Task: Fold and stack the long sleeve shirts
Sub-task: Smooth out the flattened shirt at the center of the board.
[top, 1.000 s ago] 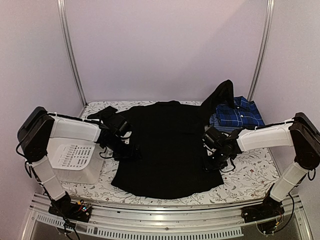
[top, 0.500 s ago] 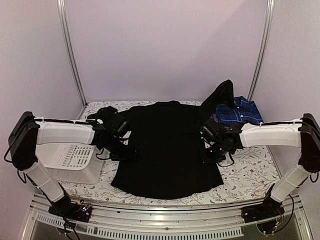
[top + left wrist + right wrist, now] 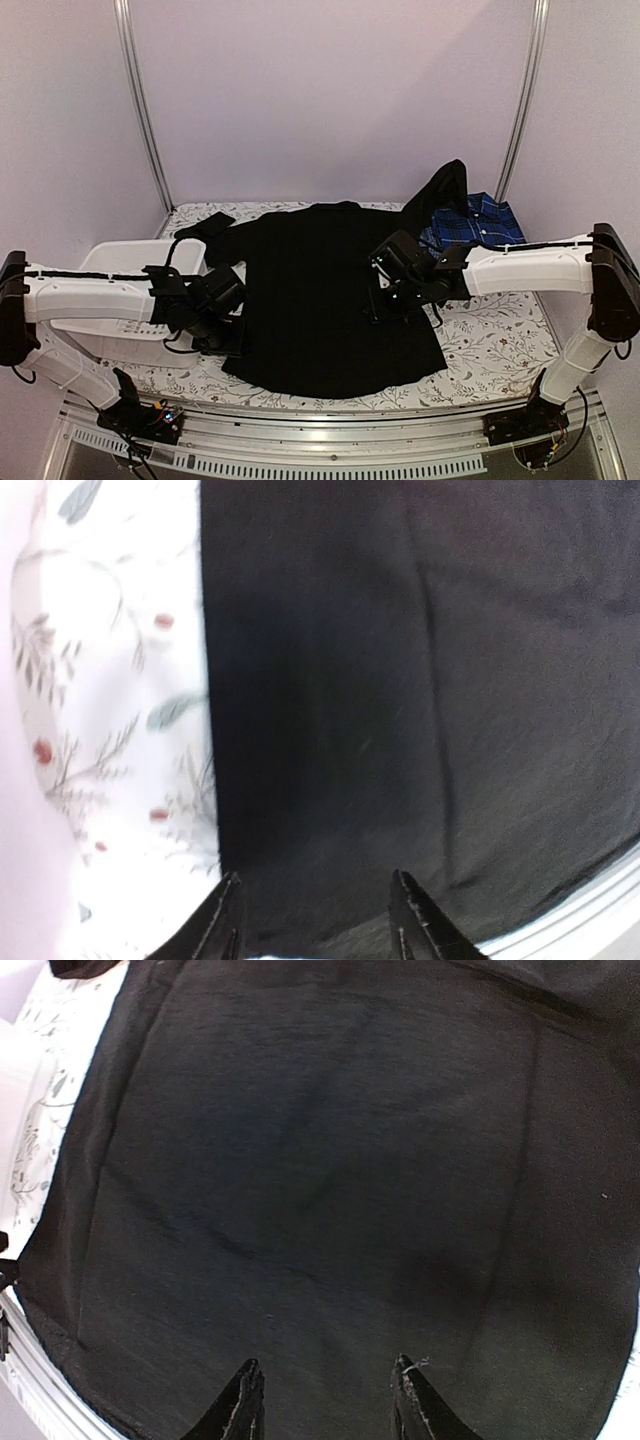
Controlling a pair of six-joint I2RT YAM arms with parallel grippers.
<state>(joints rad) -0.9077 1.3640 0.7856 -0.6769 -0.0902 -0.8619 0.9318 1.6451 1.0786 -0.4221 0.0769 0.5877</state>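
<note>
Right arm [image 3: 520,265] reached further over flat black shirt [image 3: 325,300]; left fingers [image 3: 225,925], right fingers [image 3: 245,1405] apart.

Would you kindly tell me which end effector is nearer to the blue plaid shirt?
Right. The right end effector is above the black shirt, just left of the plaid shirt; the left end effector sits across the black shirt, at its left edge by the basket.

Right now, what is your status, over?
Left gripper, right gripper: fingers apart, empty. Black shirt spread flat, unfolded. Plaid shirt far right; white basket left.
</note>
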